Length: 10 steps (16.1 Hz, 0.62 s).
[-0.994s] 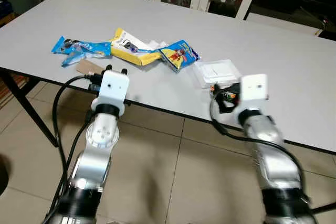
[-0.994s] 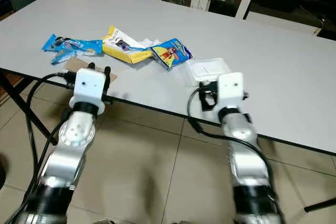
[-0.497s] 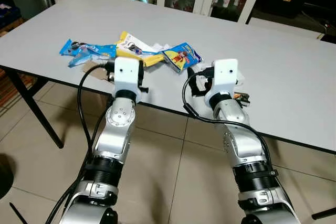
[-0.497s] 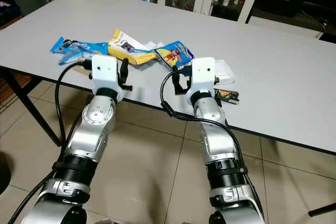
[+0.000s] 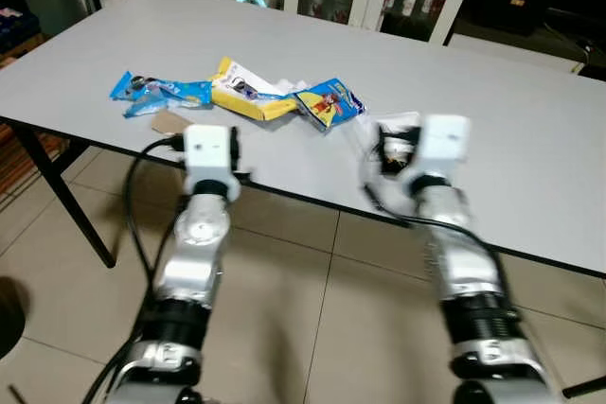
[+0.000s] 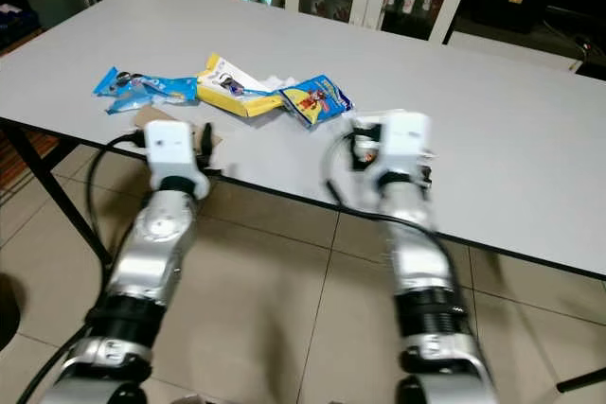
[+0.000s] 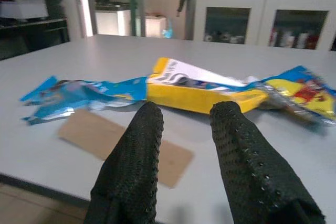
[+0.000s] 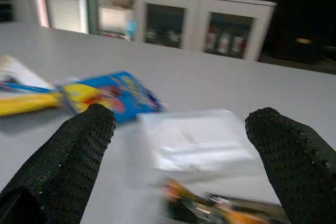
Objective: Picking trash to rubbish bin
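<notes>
while the right gripper point(image 8: 178, 166) gapes wide and empty, the clear plastic pack point(image 8: 197, 145) lies straight ahead between its fingers, no nearer than the cardboard facing the left gripper point(image 7: 186, 124), narrowly parted, holding nothing.

Crumpled blue and yellow wrappers point(image 5: 237, 98) flat on table point(image 5: 511, 139).

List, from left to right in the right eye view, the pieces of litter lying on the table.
Light blue wrapper → brown cardboard piece → yellow packet → blue and yellow snack packet → clear plastic pack, partly hidden behind the right arm.
</notes>
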Motion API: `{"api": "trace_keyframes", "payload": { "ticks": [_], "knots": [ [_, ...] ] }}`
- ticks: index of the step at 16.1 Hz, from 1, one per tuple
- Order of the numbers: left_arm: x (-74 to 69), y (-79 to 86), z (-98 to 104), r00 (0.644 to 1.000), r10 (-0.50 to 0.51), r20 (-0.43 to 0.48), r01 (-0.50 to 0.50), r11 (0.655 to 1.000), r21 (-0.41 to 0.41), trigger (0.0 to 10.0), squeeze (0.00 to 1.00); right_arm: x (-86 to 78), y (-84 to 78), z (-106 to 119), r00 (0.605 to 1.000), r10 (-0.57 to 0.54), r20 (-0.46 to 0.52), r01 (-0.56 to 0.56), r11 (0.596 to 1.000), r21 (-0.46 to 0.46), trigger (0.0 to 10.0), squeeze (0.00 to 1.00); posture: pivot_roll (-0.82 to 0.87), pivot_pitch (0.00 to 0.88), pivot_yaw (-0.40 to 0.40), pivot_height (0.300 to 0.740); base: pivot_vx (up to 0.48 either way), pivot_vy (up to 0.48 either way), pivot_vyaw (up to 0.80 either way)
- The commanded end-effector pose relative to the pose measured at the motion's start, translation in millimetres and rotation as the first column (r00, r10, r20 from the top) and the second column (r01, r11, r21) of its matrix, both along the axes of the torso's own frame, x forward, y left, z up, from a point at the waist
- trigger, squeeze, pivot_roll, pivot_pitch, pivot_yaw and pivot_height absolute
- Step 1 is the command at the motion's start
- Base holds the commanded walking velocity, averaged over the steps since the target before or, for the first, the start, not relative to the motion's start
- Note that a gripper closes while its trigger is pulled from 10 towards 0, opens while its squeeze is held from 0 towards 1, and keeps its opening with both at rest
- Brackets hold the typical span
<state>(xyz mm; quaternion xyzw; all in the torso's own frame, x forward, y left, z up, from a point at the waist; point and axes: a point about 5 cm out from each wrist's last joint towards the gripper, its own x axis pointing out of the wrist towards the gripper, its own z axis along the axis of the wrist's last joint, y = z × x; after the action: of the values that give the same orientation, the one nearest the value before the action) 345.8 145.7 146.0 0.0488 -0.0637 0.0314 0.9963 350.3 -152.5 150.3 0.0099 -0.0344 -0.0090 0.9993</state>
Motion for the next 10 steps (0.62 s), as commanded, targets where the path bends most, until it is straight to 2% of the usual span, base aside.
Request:
{"api": "trace_keyframes", "payload": {
  "ticks": [1, 3, 4, 7, 10],
  "knots": [
    [-2.5, 3.6, -3.7, 1.0, -0.003, -0.004, 0.003, 1.0, 0.013, 10.0, 0.0, -2.3, -22.6, -8.0, 0.998, -0.059, -0.02, 0.059, 0.998, -0.007, 10.0, 0.0, -0.05, 0.0, -0.101, 0.74, 0.0, 0.0, 0.0],
    [-8.6, 11.0, -9.1, 0.999, -0.037, -0.013, 0.037, 0.999, 0.04, 10.0, 0.0, -4.8, -49.8, -12.0, 0.992, -0.117, -0.036, 0.116, 0.993, -0.023, 10.0, 0.0, -0.05, 0.0, -0.103, 0.74, 0.0, 0.0, 0.0],
    [-11.2, 10.3, -12.3, 0.998, -0.06, -0.02, 0.061, 0.996, 0.058, 10.0, 0.0, -5.7, -52.3, -12.7, 0.992, -0.12, -0.037, 0.119, 0.993, -0.026, 10.0, 0.0, -0.05, 0.0, -0.103, 0.74, 0.0, 0.0, 0.0],
    [-15.0, 7.2, -18.8, 0.997, -0.068, -0.037, 0.07, 0.994, 0.078, 10.0, 0.0, -6.7, -50.2, -15.1, 0.994, -0.109, -0.027, 0.109, 0.994, 0.001, 10.0, 0.0, -0.05, 0.0, -0.105, 0.74, 0.0, 0.0, 0.0],
    [-10.5, 2.5, -16.4, 0.998, -0.049, -0.036, 0.051, 0.997, 0.06, 10.0, 0.0, -4.2, -40.0, -13.6, 0.997, -0.078, -0.016, 0.078, 0.997, 0.017, 10.0, 0.0, -0.04, 0.0, -0.115, 0.74, 0.0, 0.0, 0.0]
  ]
}}
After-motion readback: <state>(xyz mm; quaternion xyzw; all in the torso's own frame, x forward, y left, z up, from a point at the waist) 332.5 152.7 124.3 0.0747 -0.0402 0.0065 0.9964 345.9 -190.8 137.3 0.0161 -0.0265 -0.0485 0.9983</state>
